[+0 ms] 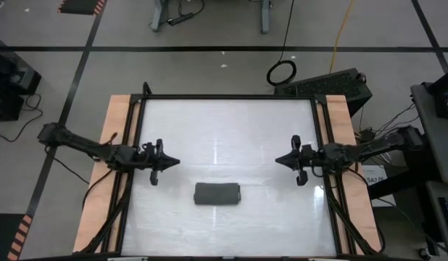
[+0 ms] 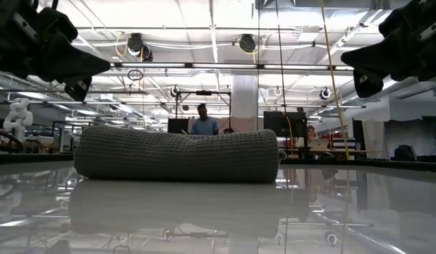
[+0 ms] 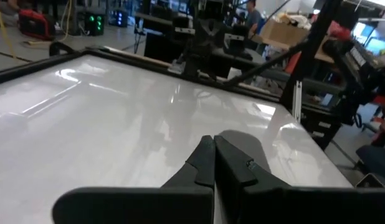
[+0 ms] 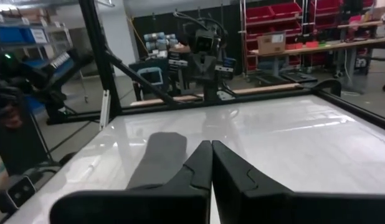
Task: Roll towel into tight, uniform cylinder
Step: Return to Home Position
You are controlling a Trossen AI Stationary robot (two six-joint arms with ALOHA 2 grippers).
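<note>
Towel (image 2: 177,154) lies rolled into a fairly even cylinder on the table (image 1: 231,130), nothing touching it, likely finished, so left gripper (image 1: 176,162) and right gripper (image 1: 278,160) hang raised either side of it, well apart, fingers pinched together, empty.

Honestly, little legible in any of the views beyond a large "SA" on the white sheet by the right arm's base. The red bins (image 4: 286,14) and the cardboard box (image 4: 271,42) in the room behind the surface (image 4: 292,137) might carry labels, but any print there is way too small to make out.
</note>
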